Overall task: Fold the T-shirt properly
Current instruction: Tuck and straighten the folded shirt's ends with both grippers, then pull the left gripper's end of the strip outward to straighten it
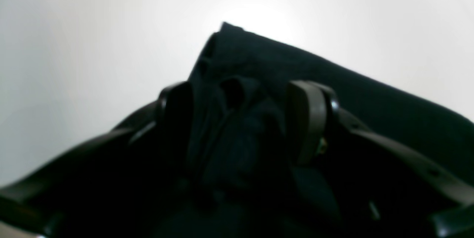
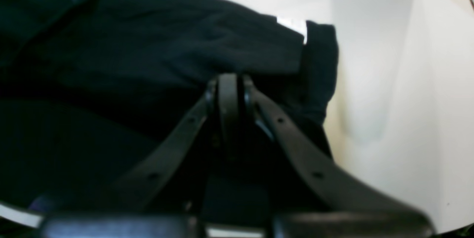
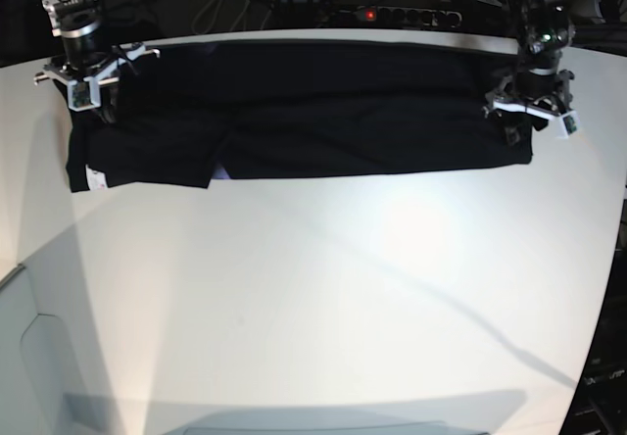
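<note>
Item: T-shirt (image 3: 323,112), black, lying as a long band across the far side of the table (image 3: 323,298), partly folded.

Left gripper (image 1: 240,119): you are standing it at the shirt's end, jaws wide, bunched cloth between them but not pinched.

Right gripper (image 2: 230,93): you are pressing its jaws together at the other end, near the white label (image 2: 294,26); whether cloth is caught, I cannot tell.

Step, by my reading: you are taking hold of both ends for the next lengthwise fold.

Next move: the left jaws need closing on the cloth before any lift.

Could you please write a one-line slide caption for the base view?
Black T-shirt stretched along the white table's far edge, an arm at each end.
</note>
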